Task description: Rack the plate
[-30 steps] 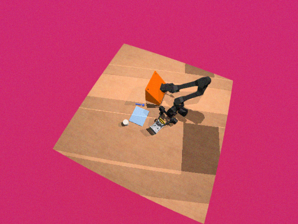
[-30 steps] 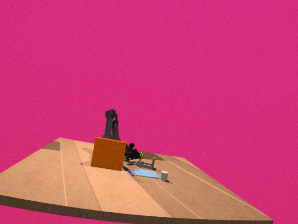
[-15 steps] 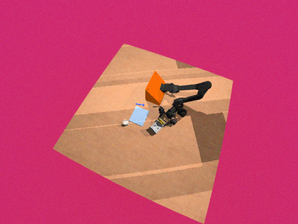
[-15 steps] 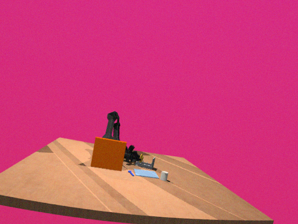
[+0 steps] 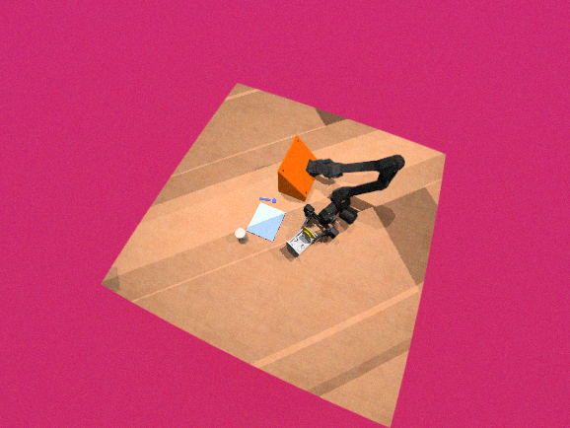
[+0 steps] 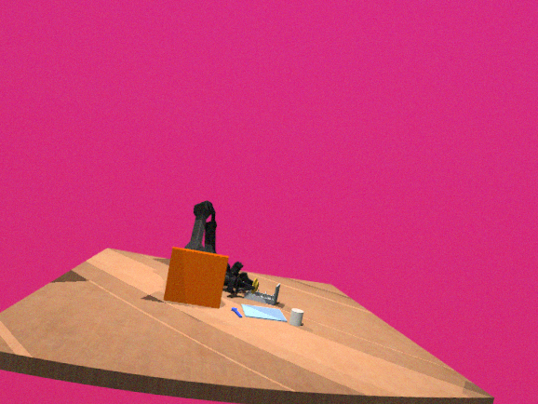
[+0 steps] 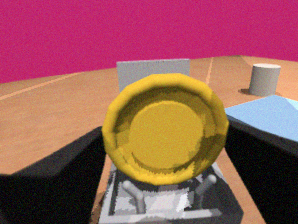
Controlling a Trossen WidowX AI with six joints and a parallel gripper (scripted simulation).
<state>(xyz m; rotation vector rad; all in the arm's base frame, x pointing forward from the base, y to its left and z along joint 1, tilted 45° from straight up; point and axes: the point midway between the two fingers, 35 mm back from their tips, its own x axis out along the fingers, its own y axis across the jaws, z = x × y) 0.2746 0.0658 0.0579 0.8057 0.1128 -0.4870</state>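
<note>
The yellow round plate (image 5: pixel 310 233) (image 6: pixel 255 285) (image 7: pixel 166 131) stands upright, its face towards the wrist camera. My gripper (image 5: pixel 311 234) (image 6: pixel 254 286) (image 7: pixel 163 129) is shut on the plate, one dark finger at each side edge. The grey dish rack (image 5: pixel 298 245) (image 6: pixel 277 294) (image 7: pixel 129 75) lies under and beyond the plate, with its tall end panel at the far end. The plate is over the rack's end nearer the arm. Two short rail posts show below the plate in the wrist view. Whether its lower rim sits in a slot cannot be told.
A large orange wedge-shaped block (image 5: pixel 298 168) (image 6: pixel 195 277) stands beside the arm. A light blue board (image 5: pixel 266 231) (image 6: pixel 263 313) (image 7: pixel 272 119) lies beside the rack. A white cylinder (image 5: pixel 240 233) (image 6: pixel 296 317) (image 7: pixel 265 81) and a small blue object (image 5: pixel 266 199) (image 6: pixel 236 313) are near the board.
</note>
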